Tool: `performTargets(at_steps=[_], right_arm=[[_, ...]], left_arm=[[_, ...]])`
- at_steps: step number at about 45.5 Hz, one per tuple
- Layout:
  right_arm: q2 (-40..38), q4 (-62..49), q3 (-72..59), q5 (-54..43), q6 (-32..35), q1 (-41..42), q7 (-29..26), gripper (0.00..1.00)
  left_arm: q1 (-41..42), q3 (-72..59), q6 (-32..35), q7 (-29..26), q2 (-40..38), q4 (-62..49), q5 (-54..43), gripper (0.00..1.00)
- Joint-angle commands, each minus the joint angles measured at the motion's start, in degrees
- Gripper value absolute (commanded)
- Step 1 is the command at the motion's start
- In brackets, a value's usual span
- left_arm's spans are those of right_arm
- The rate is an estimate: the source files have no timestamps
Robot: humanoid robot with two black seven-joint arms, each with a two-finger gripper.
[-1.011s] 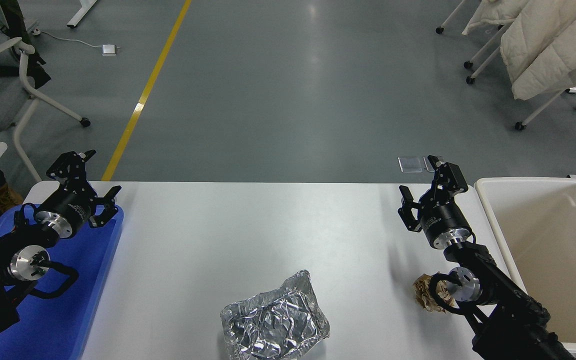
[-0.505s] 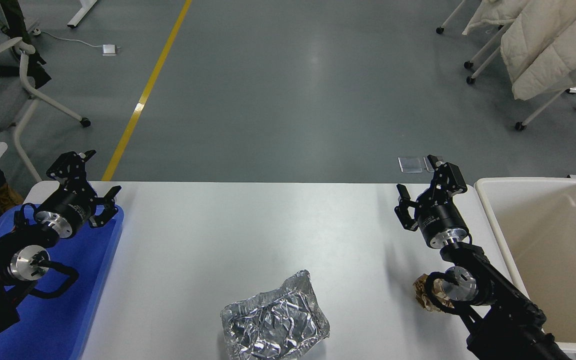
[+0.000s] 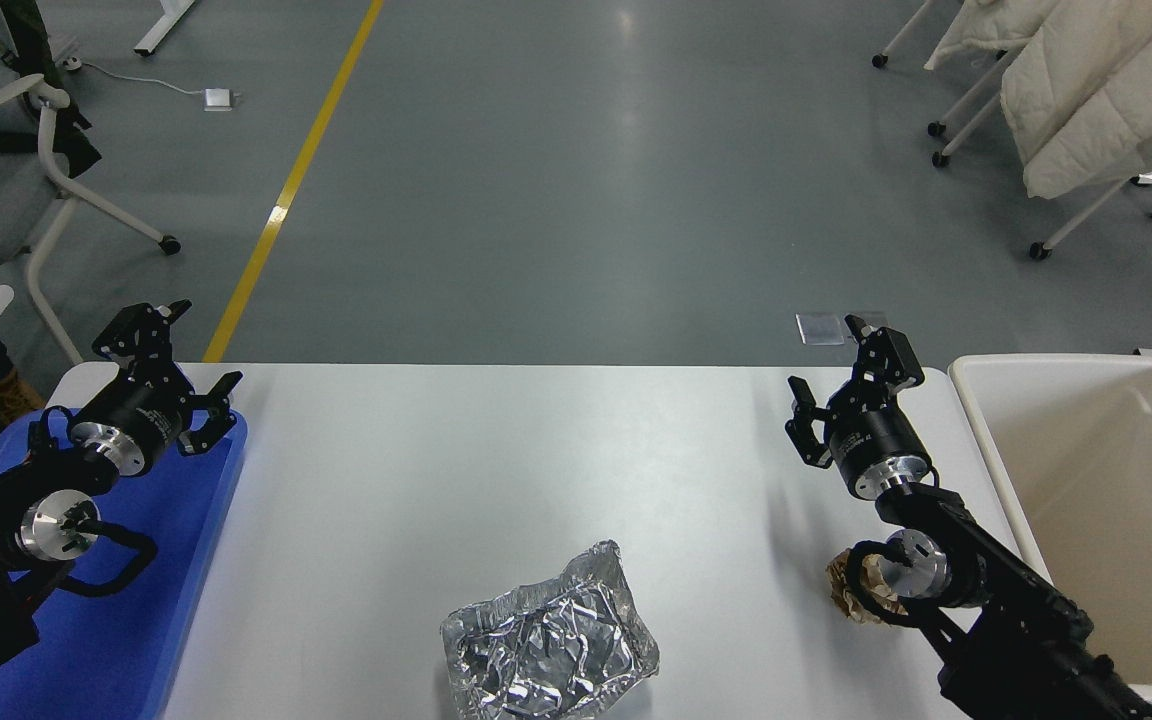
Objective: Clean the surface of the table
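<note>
Stretching across the lower half of the view, the white desk (image 3: 496,450) runs from a blue tray (image 3: 116,620) on its left end to a cream bin (image 3: 976,400) at its right edge. Its surface is smooth and matte, with rounded far corners.

Near the front edge, a little left of centre, lies a crumpled foil container (image 3: 548,640), silver and dented, its rim bent out of shape. Further right, a wad of brown paper (image 3: 848,590) rests on the desk, partly hidden behind the right arm's wrist joint.

The right tool (image 3: 841,385) hangs over the far right part of the desk, beside the bin, with its fingers spread apart and nothing between them. It points away toward the far edge. The right arm reaches in from the lower right corner, passing just over the brown wad.

The left tool (image 3: 176,370) sits at the far left corner, over the far end of the blue tray, its fingers also spread wide and empty. The left arm lies parked above the tray at the lower left.

Beyond the desk is grey floor with a yellow line (image 3: 296,170), an office chair (image 3: 26,160) at the upper left, and white quilted coats (image 3: 1086,90) on a wheeled rack at the upper right.
</note>
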Motion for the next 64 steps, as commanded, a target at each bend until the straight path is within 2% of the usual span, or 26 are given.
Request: performTargets(at_steps=[1,11,18,56,64], right_arm=[[-9.5,4.5,-13.7,0.6,-3.4,4.5,-0.2,1.00],[-18.7,6.6,-28.4,2.2,-3.4,10.2,-3.4,1.00],[-21.6,6.6,-36.0,7.8,-3.4,13.6,-3.6,1.00],[-19.8,7.1,-36.4,11.0,-3.4,15.0,-3.6,1.00],[-22.5,9.0,-38.7,11.0,-2.6,14.6,-3.6,1.00]], left_arm=[[0.1,0.0,0.0,0.0,0.0,0.0,-0.1,1.00],[0.0,0.0,0.0,0.0,0.0,0.0,0.0,1.00],[0.1,0.0,0.0,0.0,0.0,0.0,0.0,1.00],[0.1,0.0,0.0,0.0,0.0,0.1,0.0,1.00],[0.1,0.0,0.0,0.0,0.0,0.1,0.0,1.00]])
